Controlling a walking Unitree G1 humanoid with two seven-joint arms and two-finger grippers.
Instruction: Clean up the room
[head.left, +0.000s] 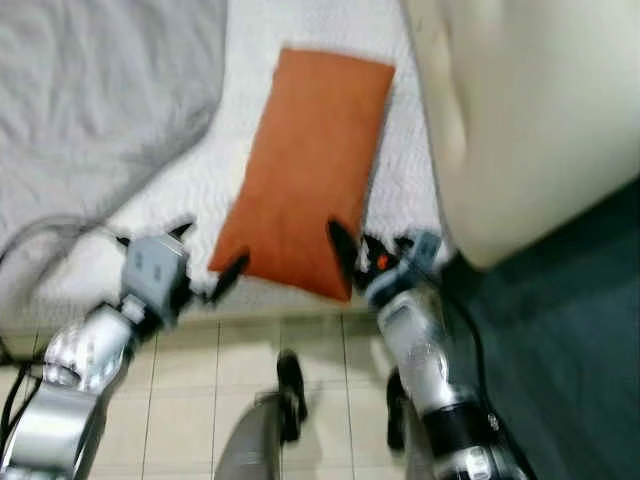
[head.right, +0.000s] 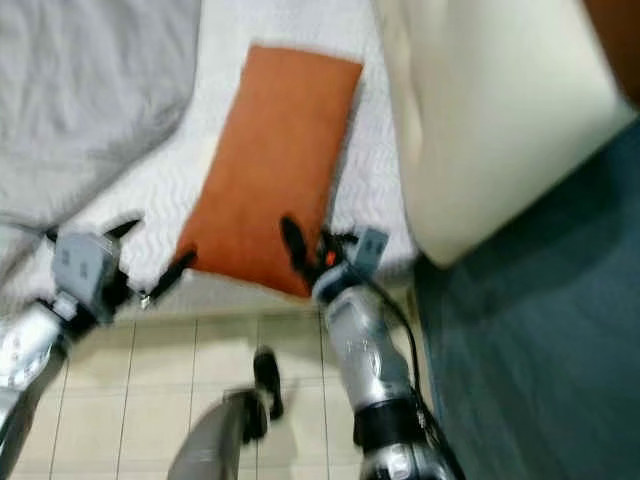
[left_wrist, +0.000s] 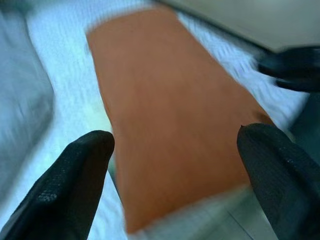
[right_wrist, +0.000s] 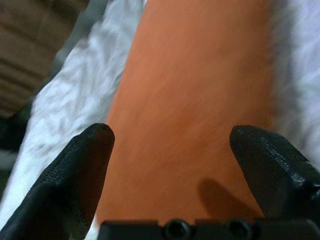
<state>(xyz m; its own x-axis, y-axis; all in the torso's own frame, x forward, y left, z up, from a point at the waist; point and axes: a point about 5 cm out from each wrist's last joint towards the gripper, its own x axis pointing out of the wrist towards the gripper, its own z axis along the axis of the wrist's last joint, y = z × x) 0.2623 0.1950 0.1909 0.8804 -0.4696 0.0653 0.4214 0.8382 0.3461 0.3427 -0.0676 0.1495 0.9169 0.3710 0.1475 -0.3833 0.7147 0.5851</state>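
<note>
left claw (head.left: 205, 262) wide, right claw (head.left: 355, 255) wide | orange pillow (head.left: 310, 165) on white bedspread (head.left: 400, 190) | tiled floor (head.left: 200, 390)

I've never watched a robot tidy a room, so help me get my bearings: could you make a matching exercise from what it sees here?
Things:
1. orange pillow
2. grey blanket
3. left gripper
4. floor tiles

Descriptions:
A. crumpled on the bed's left side
B. pale beige, below the bed's edge
C. lying on the white bed cover
D. open, at the pillow's near left corner

Pairs: 1-C, 2-A, 3-D, 4-B
</note>
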